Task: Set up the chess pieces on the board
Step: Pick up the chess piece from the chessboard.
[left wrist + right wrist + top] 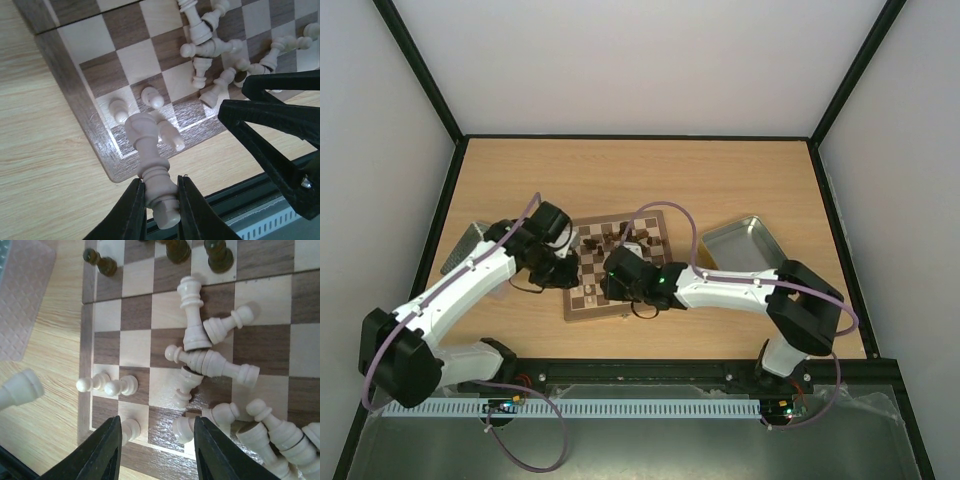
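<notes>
The board (595,310) lies between the two arms. My left gripper (161,200) is shut on the top of one tall cream chess piece (150,150), held just above the board's near-left corner (107,150). Three cream pawns (151,96) stand on the corner squares there. My right gripper (157,450) is open over the same corner. A dark square shows in its gap, with a pawn (131,429) by one finger and a fallen cream piece (186,427) by the other. Several cream pieces (215,362) lie toppled in a heap. Dark pieces (177,250) stand at the far rows.
A shiny grey metal tray (740,245) sits right of the board. A textured grey tray (470,240) sits left of it, also in the right wrist view (25,300). A black rail (670,372) runs along the near table edge. The right gripper's fingers (280,120) are close beside my left gripper.
</notes>
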Controlling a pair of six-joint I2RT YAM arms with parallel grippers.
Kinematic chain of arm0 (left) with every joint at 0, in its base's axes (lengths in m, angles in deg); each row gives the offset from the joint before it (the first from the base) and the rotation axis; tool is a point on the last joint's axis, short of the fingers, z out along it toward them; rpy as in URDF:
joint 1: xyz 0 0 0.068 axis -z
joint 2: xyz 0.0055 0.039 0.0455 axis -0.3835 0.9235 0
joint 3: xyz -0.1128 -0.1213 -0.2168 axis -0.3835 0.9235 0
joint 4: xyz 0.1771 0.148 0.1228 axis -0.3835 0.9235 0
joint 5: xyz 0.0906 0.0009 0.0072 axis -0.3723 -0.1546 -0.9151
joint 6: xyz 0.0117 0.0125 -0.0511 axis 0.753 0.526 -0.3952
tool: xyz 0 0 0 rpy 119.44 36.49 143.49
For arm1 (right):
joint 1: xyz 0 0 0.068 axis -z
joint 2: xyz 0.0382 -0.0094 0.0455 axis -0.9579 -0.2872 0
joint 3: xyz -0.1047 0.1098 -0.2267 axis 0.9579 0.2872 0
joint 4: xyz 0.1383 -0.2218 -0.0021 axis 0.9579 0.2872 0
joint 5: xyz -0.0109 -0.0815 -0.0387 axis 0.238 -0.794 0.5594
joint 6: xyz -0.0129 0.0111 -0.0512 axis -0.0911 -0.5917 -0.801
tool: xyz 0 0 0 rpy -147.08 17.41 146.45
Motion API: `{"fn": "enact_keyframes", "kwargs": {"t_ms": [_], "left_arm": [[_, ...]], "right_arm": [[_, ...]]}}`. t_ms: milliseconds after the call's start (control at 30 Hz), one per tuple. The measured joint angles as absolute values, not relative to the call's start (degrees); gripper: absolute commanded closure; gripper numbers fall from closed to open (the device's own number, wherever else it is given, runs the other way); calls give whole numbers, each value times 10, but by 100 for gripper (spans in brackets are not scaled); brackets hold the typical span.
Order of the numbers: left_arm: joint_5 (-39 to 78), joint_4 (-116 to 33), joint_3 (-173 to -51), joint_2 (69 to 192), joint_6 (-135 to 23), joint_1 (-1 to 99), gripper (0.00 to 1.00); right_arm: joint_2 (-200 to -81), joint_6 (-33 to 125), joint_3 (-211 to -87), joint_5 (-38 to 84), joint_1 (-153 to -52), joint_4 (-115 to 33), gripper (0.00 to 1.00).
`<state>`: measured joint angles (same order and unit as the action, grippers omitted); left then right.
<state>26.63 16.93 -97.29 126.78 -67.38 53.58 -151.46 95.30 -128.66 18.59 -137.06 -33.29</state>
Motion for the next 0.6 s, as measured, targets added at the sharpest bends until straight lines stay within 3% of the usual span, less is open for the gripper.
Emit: {"fn": "enact_keyframes", "kwargs": {"t_ms": [600], "left_arm": [[284, 155, -922, 1195, -657, 495, 87]], "right_arm": [[-1614, 960, -1379, 97, -1413, -188, 67]]}}
